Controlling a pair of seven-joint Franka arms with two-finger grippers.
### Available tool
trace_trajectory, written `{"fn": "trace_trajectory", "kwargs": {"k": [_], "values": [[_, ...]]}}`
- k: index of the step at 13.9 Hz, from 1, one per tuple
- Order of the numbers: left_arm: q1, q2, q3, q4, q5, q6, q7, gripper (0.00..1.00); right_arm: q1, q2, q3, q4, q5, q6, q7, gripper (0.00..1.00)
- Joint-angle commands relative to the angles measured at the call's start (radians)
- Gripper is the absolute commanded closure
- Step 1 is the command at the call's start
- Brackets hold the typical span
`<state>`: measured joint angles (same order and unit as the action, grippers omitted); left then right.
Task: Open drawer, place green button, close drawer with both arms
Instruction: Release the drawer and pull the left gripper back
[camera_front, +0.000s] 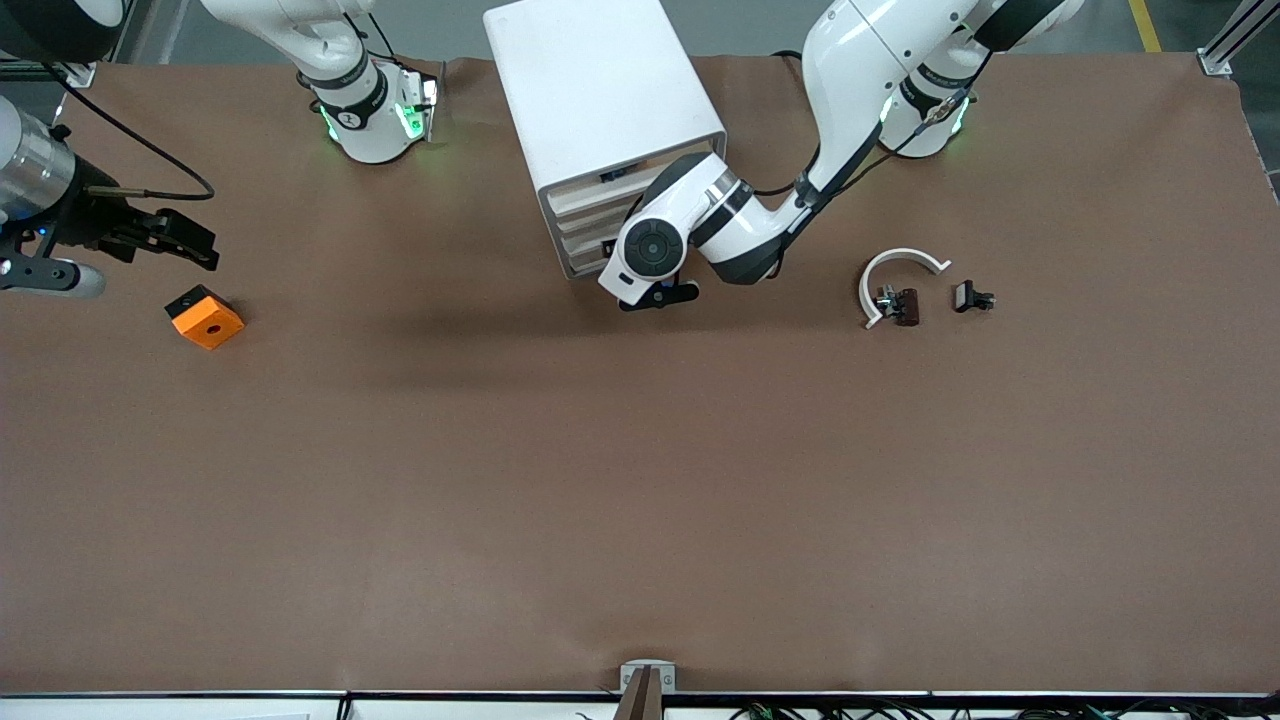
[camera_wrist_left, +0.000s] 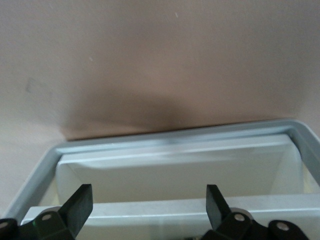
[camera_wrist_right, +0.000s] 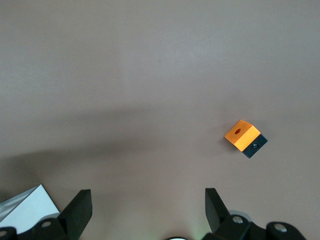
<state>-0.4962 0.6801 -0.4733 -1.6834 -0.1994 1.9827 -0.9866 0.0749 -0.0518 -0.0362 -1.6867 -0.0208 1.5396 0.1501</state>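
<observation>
The white cabinet (camera_front: 600, 100) stands between the arm bases, its stacked cream drawer fronts (camera_front: 585, 225) facing the front camera. My left gripper (camera_front: 658, 296) is low at the lower drawer fronts. In the left wrist view it (camera_wrist_left: 150, 205) is open, with a drawer's front (camera_wrist_left: 170, 175) lying between its fingers (camera_wrist_left: 80, 202) without touching them. The button (camera_front: 972, 297), tiny and dark from here, lies on the table toward the left arm's end. My right gripper (camera_front: 200, 245) is open and empty over the table by the right arm's end; it also shows in the right wrist view (camera_wrist_right: 148, 207).
An orange cube with a hole (camera_front: 205, 317) lies just nearer the front camera than the right gripper and shows in the right wrist view (camera_wrist_right: 245, 138). A dark brown part with a white curved arc (camera_front: 900, 295) lies beside the button. Brown table (camera_front: 640, 500).
</observation>
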Motion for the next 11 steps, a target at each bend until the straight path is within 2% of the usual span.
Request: {"fn": "trace_trajectory", "kwargs": {"k": [1, 2, 5, 9, 11], "values": [[-0.001, -0.004, -0.004, 0.007, -0.026, -0.013, -0.009, 0.00, -0.027, -0.017, 0.010, -0.001, -0.010, 0.004, -0.018, 0.00], [0.014, -0.007, 0.005, 0.013, -0.023, -0.013, -0.009, 0.00, -0.027, -0.017, 0.009, 0.002, -0.010, 0.004, -0.030, 0.00], [0.152, -0.017, 0.041, 0.079, 0.000, -0.015, 0.000, 0.00, -0.050, -0.016, 0.009, 0.004, -0.008, 0.002, -0.124, 0.00], [0.341, -0.108, 0.047, 0.122, 0.203, -0.034, 0.005, 0.00, -0.061, -0.017, 0.010, 0.005, -0.008, 0.001, -0.130, 0.00], [0.438, -0.161, 0.045, 0.123, 0.251, -0.050, 0.032, 0.00, -0.061, -0.016, 0.010, 0.010, -0.008, -0.013, -0.132, 0.00]]}}
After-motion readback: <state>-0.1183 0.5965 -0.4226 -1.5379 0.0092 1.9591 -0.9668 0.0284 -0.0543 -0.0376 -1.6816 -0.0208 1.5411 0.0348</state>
